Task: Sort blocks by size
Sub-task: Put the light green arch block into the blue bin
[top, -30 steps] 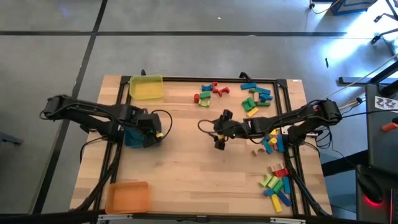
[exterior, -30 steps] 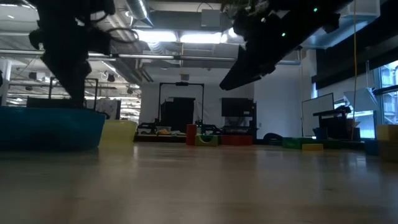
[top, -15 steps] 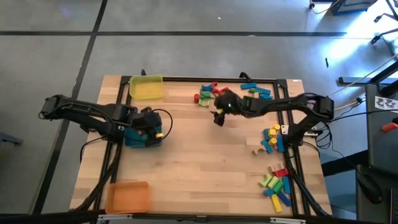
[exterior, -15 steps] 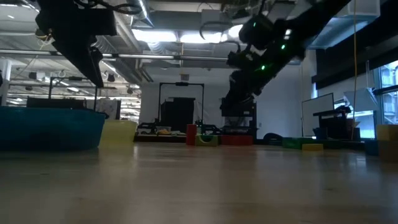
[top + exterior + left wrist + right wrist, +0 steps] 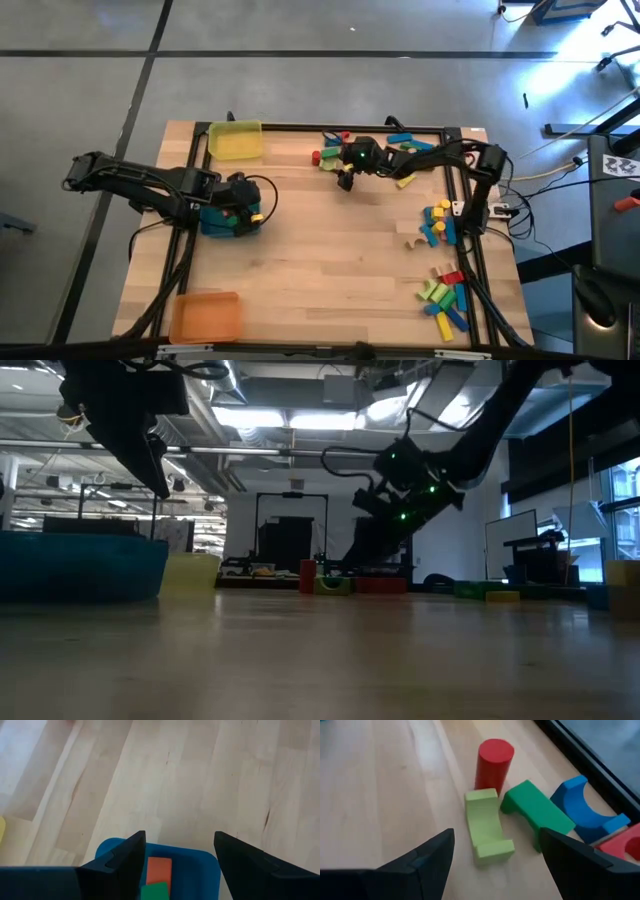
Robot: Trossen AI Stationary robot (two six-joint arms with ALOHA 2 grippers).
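The blocks lie in loose groups: one at the far edge (image 5: 330, 150), one beside it (image 5: 415, 152), one at the right edge (image 5: 437, 222) and one at the near right (image 5: 445, 298). My right gripper (image 5: 346, 181) hangs open just short of the far group. Its wrist view shows a light green block (image 5: 487, 830), a red cylinder (image 5: 494, 760), a green bridge (image 5: 536, 815) and a blue arch (image 5: 585, 805) ahead of its open fingers (image 5: 435, 860). My left gripper (image 5: 246, 214) is open above the blue tray (image 5: 205, 870), which holds an orange-red block (image 5: 159, 869) and a green block (image 5: 154, 891).
A yellow tray (image 5: 236, 140) stands at the far left and an orange tray (image 5: 205, 315) at the near left. The blue tray (image 5: 215, 222) sits between them. A black frame (image 5: 300, 127) runs along the table's far edge behind the blocks.
My right gripper has swung from the table's middle toward the far edge and sunk lower, ending open in front of the far group of blocks. My left gripper has tipped up a little over the blue tray and stayed open.
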